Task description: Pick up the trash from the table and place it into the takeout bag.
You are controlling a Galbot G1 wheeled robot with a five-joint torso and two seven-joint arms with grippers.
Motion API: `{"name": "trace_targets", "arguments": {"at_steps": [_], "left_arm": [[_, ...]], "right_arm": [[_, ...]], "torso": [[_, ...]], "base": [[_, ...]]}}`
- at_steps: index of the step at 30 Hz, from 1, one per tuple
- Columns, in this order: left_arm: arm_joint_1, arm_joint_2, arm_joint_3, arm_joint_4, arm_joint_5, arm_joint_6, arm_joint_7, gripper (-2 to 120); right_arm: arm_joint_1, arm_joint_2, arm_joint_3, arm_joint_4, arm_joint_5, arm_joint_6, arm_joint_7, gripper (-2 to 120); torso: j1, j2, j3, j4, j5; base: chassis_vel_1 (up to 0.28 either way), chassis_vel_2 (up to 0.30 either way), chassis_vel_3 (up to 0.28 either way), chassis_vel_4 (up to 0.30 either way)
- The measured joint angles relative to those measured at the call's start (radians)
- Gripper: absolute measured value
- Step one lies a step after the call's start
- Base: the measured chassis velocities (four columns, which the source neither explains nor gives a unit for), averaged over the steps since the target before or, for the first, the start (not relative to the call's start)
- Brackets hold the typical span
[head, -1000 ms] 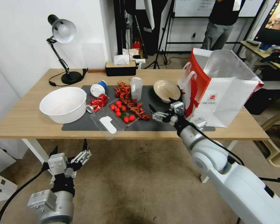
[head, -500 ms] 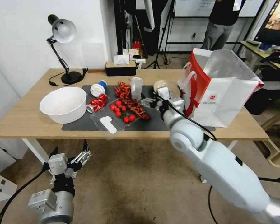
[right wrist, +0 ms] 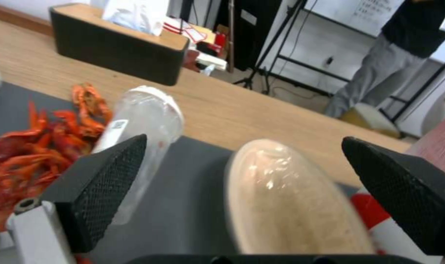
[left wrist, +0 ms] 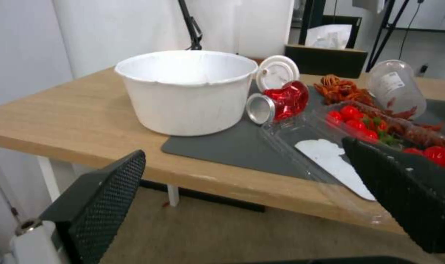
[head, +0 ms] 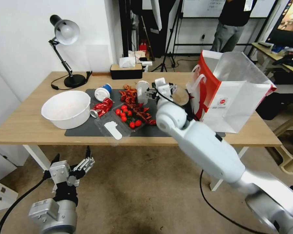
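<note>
On the table (head: 26, 126) lies a dark mat (head: 84, 130) with the trash. A crushed red can (head: 102, 108) (left wrist: 283, 102) and a blue-and-white lidded cup (head: 103, 92) (left wrist: 277, 71) lie left of a clear plastic cup (head: 142, 91) (right wrist: 139, 124). The beige paper bowl (head: 180, 95) (right wrist: 291, 205) sits by the takeout bag (head: 232, 97), which stands open at the table's right. My right gripper (head: 162, 89) (right wrist: 243, 141) hovers open over the mat, its fingers high above the table near the bowl and not touching it. Open and idle, my left gripper (head: 73, 162) (left wrist: 247, 198) hangs below the table's front edge.
A big white bowl (head: 66, 109) (left wrist: 188, 88) stands at the mat's left. Red crayfish shells (head: 135, 105) (right wrist: 36, 146) and a clear tray of tomatoes (head: 125, 118) (left wrist: 379, 124) fill the middle. A desk lamp (head: 65, 48) and a dark tissue box (head: 126, 71) stand at the back.
My right arm has swung from the mat's front edge toward the back of the table, bringing its open gripper near the beige bowl. The left arm has stayed put.
</note>
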Motion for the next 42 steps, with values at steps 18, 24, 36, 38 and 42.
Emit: {"name": "trace_targets", "arguments": {"at_steps": [18, 24, 36, 38, 42], "left_arm": [[-0.018, 0.012, 0.003, 0.003, -0.015, -0.001, -0.002, 100], [-0.018, 0.014, 0.002, 0.001, -0.017, -0.001, -0.002, 100], [-0.021, 0.015, 0.002, 0.004, -0.018, -0.001, -0.003, 100], [-0.023, 0.015, 0.004, 0.006, -0.019, -0.001, -0.003, 100], [-0.023, 0.015, 0.004, 0.006, -0.019, -0.001, -0.003, 100]], "right_arm": [[0.051, -0.056, -0.091, -0.087, -0.069, -0.003, -0.043, 100], [0.039, -0.071, -0.097, -0.096, -0.078, -0.002, -0.047, 100], [0.017, -0.08, -0.093, -0.11, -0.098, 0.0, -0.065, 100], [0.014, -0.08, -0.091, -0.117, -0.102, 0.0, -0.065, 100], [0.014, -0.08, -0.091, -0.118, -0.102, 0.0, -0.065, 100]], "torso": [[0.0, 0.0, 0.0, 0.0001, 0.0002], [0.0, 0.0, 0.0, 0.0, 0.0001], [0.0, 0.0, 0.0, 0.0, 0.0001], [0.0, 0.0, 0.0, 0.0001, 0.0001], [0.0, 0.0, 0.0, 0.0001, 0.0001]], "base": [[0.0, 0.0, 0.0, 0.0], [0.0, 0.0, 0.0, 0.0], [0.0, 0.0, 0.0, 0.0], [0.0, 0.0, 0.0, 0.0], [0.0, 0.0, 0.0, 0.0]]}}
